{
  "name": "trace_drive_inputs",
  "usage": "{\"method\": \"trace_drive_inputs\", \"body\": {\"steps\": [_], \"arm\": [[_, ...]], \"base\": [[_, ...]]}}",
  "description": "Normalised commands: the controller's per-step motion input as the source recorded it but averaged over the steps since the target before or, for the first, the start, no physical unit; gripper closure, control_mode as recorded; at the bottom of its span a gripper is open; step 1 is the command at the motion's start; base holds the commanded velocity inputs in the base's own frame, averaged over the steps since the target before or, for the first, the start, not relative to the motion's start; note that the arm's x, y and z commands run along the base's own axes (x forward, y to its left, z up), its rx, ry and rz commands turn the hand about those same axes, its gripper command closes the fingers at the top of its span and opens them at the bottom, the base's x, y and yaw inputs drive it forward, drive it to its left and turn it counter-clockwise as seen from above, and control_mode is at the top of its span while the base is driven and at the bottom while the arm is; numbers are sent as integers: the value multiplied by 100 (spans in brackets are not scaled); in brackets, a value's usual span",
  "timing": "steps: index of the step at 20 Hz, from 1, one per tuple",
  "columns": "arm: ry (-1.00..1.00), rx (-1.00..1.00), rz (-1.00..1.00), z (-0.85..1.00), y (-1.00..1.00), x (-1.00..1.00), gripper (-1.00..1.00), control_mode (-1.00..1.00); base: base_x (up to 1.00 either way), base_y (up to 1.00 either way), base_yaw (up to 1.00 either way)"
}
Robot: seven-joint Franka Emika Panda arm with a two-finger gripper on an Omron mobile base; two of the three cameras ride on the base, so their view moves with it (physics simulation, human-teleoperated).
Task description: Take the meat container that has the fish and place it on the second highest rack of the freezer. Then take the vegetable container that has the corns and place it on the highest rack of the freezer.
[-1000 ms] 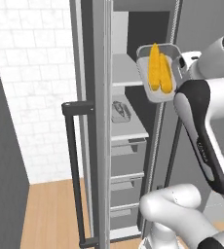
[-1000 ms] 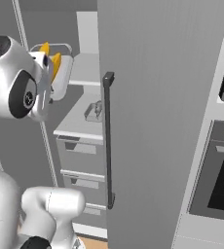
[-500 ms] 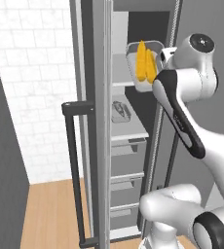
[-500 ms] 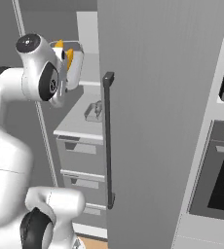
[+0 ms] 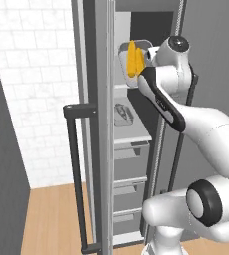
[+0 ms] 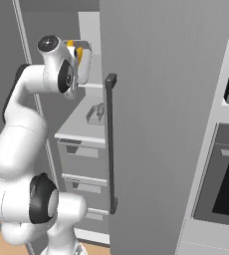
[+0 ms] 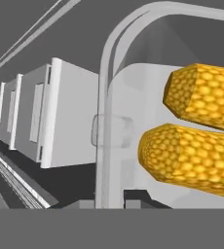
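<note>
Yellow corns (image 5: 133,58) now up inside the freezer (image 5: 136,129) opening, carried further in and higher than a second ago, when the tray (image 5: 127,54) hung out beside the door edge. Gripper (image 5: 147,59) closed nearly tight on the tray rim, holding the container tipped up on edge so both cobs stand almost vertical against the pale back wall. Seen from the right base, same picture: tray (image 6: 84,60) and corns (image 6: 77,51) pressed close ahead of the wrist, just past the near door's black handle (image 6: 110,142). From the hand camera, tray rim (image 7: 109,121) running up beside the two cobs (image 7: 192,155), rim pinched low in the frame.

Meaning for the task: fish container (image 5: 122,114) already lying on a shelf lower down in the freezer, so first half looks done; whether that shelf counts as the second highest rack hard to confirm from here. Second half well under way, tray level with the upper part of the compartment, near the highest rack (image 5: 122,86) but not yet resting on it. Probably needed next: levelling the tray, easing it down onto that board, then letting go. Risk while tilted this steeply: cobs sliding out.
</note>
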Motion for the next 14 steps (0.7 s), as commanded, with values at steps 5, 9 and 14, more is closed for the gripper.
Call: {"method": "trace_drive_inputs", "body": {"steps": [5,9,14], "arm": [[1,0,0,-11,4,100,100,-100],[2,0,0,-11,3,98,100,-100],[0,0,0,-15,2,95,100,-100]], "base": [[0,0,0],[0,0,0],[0,0,0]]}}
